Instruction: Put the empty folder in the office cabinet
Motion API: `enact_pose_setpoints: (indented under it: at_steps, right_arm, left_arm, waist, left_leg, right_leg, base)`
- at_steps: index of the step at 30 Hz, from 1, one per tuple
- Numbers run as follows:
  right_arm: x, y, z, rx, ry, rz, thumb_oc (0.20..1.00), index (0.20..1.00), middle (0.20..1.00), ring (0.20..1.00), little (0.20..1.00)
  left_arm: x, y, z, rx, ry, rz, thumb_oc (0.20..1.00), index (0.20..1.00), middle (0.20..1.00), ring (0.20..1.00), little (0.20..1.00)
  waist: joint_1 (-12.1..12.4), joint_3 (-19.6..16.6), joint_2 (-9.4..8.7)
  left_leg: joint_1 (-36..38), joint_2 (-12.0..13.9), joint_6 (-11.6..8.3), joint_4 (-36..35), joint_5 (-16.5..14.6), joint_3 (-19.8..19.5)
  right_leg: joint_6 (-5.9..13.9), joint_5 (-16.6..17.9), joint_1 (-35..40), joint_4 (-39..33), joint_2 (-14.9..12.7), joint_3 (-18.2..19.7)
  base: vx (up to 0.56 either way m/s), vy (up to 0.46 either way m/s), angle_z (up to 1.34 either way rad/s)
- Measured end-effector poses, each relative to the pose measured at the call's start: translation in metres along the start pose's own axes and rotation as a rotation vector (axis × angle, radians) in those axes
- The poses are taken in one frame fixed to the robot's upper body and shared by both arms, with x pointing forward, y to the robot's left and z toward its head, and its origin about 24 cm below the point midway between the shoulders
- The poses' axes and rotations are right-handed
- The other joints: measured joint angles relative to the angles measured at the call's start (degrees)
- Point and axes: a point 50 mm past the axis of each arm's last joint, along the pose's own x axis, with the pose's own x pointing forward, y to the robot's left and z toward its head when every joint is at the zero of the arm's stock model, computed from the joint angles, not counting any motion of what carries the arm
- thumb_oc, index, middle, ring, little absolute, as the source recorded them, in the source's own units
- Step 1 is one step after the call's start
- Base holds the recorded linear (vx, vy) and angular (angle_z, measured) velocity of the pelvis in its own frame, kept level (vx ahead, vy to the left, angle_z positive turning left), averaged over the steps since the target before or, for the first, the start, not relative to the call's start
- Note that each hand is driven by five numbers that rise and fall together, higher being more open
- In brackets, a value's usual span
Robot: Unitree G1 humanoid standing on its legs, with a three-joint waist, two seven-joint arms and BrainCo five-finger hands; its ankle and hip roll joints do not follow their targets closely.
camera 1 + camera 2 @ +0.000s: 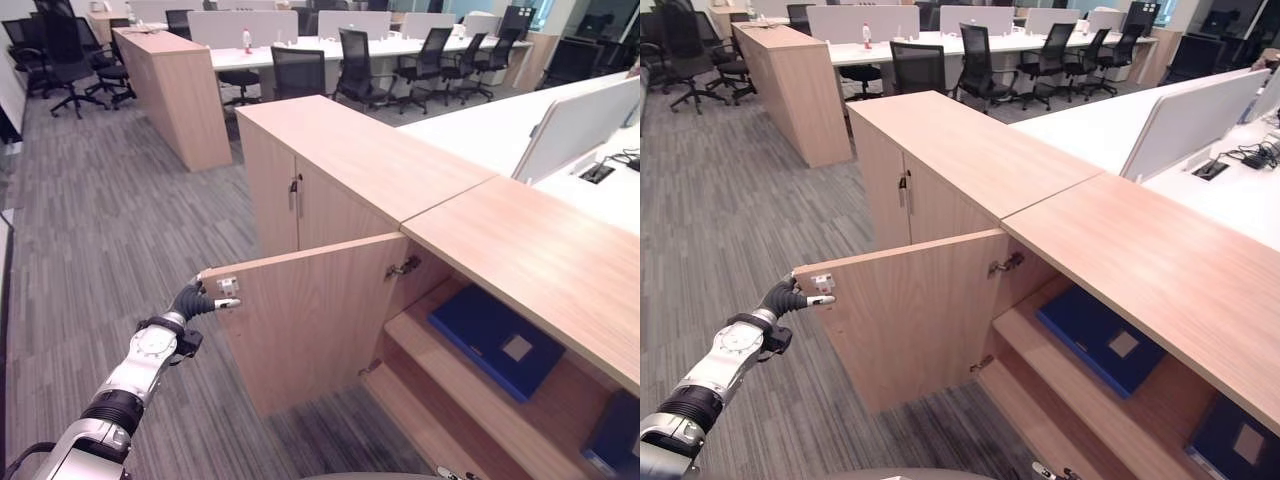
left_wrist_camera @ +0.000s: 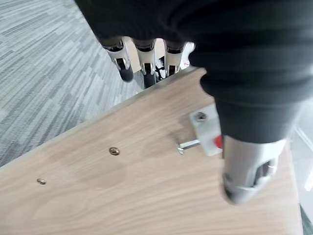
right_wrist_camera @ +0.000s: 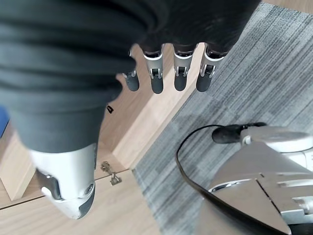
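Wood door (image 1: 300,320) edge sits under my left hand (image 1: 195,300), fingers hooked over it and thumb on its inner face, to swing it shut, I judge. My right hand (image 3: 161,73) hangs relaxed, holding nothing. Farther right, the blue folder (image 1: 497,340) lies flat on the cabinet (image 1: 560,260) shelf, long axis running near-right to far-left.

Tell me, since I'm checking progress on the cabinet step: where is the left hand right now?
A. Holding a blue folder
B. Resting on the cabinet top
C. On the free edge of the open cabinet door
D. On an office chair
C: the left hand is at the outer edge of the open cabinet door, fingers curled over it; a blue folder lies on the shelf inside.
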Motion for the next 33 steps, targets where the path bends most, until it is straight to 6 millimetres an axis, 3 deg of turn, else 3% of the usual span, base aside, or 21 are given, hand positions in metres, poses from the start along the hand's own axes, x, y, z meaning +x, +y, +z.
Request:
enact_pose_setpoints:
  at_steps: [16, 25, 30, 32, 33]
  right_arm:
    - [0.001, 0.002, 0.004, -0.001, -0.006, 0.002, 1.000, 1.000, 1.000, 1.000, 1.000]
    - [0.002, 0.004, 0.008, 0.017, -0.011, 0.001, 1.000, 1.000, 1.000, 1.000, 1.000]
    - [0.006, 0.009, 0.034, 0.087, -0.074, -0.010, 1.000, 1.000, 1.000, 1.000, 1.000]
    - [0.008, 0.014, 0.046, 0.095, -0.101, 0.000, 1.000, 1.000, 1.000, 1.000, 1.000]
    - [0.008, 0.017, 0.051, 0.097, -0.112, 0.008, 1.000, 1.000, 1.000, 1.000, 1.000]
  left_arm:
    - [0.004, -0.052, -0.021, -0.194, 0.093, -0.010, 1.000, 1.000, 1.000, 1.000, 1.000]
    - [-0.020, -0.066, -0.020, -0.194, 0.039, -0.124, 1.000, 1.000, 1.000, 1.000, 1.000]
    - [-0.035, -0.064, -0.011, -0.223, -0.023, -0.169, 1.000, 1.000, 1.000, 1.000, 1.000]
    - [-0.037, -0.063, -0.010, -0.225, -0.030, -0.193, 1.000, 1.000, 1.000, 1.000, 1.000]
    - [-0.039, -0.064, -0.013, -0.244, -0.021, -0.200, 1.000, 1.000, 1.000, 1.000, 1.000]
  waist:
    - [2.0, 0.3, 0.26]
    - [3.5, 2.9, 0.25]
    - [4.8, 7.3, 0.78]
    - [5.3, 9.2, 1.38]
    - [5.7, 9.7, 1.76]
  left_leg:
    - [-0.4, -0.2, 0.02, 0.0, 0.0, 0.1]
    - [-0.6, -0.4, 0.09, 0.0, 0.1, 0.0]
    - [-3.5, -0.7, 1.08, 0.4, 1.2, 3.6]
    - [-4.0, -0.9, 1.74, 0.6, 1.5, 5.4]
    - [-4.2, -0.9, 2.30, 0.6, 1.6, 7.0]
  right_leg:
    - [0.10, 0.4, -0.4, 0.0, -0.1, 0.3]
    - [0.12, 0.6, -0.5, 0.0, -0.4, 0.2]
    - [0.55, 1.8, -8.1, 4.8, -0.9, 3.2]
    - [0.01, 3.7, -10.5, 5.8, -1.0, 1.9]
    - [-1.01, 6.4, -11.3, 4.3, -0.9, -0.2]
  base:
    - [0.00, 0.000, 0.00]
    - [-0.04, 0.013, 0.00]
    - [-0.20, -0.024, -0.33]
    - [-0.20, 0.013, -0.50]
    - [-0.21, 0.036, -1.28]
